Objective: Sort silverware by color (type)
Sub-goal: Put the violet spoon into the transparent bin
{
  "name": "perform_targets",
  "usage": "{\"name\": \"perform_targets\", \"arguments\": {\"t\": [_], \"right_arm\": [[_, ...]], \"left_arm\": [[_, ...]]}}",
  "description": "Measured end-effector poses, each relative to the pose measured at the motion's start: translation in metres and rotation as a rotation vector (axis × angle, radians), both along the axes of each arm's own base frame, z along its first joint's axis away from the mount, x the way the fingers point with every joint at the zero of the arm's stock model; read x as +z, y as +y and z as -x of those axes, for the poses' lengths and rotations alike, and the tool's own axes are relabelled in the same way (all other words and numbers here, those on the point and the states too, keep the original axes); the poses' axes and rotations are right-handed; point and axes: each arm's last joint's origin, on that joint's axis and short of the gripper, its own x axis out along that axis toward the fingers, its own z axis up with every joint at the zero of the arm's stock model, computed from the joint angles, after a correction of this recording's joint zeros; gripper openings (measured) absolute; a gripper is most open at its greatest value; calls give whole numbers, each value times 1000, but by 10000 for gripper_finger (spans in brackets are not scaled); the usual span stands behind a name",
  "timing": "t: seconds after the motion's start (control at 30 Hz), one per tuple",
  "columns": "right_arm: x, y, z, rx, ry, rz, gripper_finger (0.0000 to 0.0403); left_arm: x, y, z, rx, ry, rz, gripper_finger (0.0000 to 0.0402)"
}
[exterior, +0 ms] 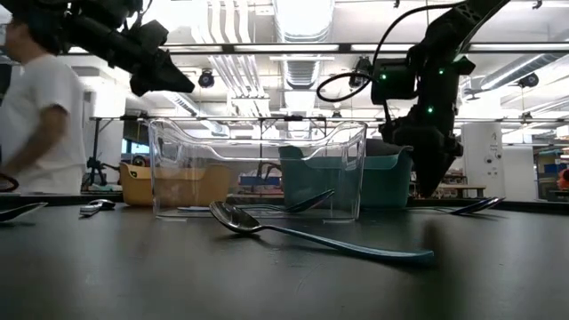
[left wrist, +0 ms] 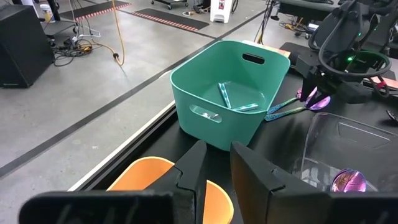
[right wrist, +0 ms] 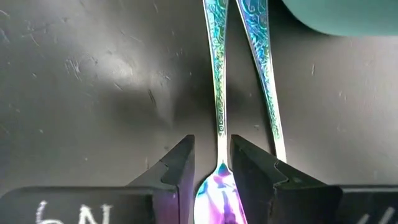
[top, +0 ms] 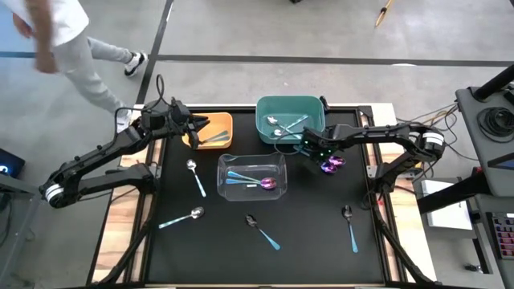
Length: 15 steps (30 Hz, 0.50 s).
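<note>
While several spoons already lie in bins, the sort looks roughly half done. The teal bin holds a few silver-bowled spoons, the clear bin holds one or more purple-bowled spoons, and the orange bin shows something dark that I cannot make out. Loose on the black worktop remain two silver spoons on the left side, two dark-bowled spoons nearer the front, and a pair of iridescent purple spoons just beside the teal bin.

The right end effector is low over that purple pair. In its wrist view its two fingers straddle the thin neck of one iridescent spoon, just above the bowl, with the second spoon's handle lying close alongside and partly under one finger. The fingers stand narrowly apart on either side of the handle; I judge they are not yet clamped on it, though the gap is slight.

The left end effector hangs above the orange bin, fingers nearly together with nothing between them.

Judging by the bins, this purple spoon belongs in the clear bin, near the right arm.
</note>
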Motion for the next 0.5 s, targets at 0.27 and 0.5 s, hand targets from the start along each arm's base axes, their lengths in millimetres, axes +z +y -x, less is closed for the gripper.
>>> {"name": "perform_targets", "arguments": {"t": [0.27,0.5], "right_arm": [[0,0,-1,0,-10,4,93],[-13,-2,-5,19,32,-9,93]], "left_arm": [[0,0,0,0,0,0,54],[0,0,0,0,0,0,54]]}}
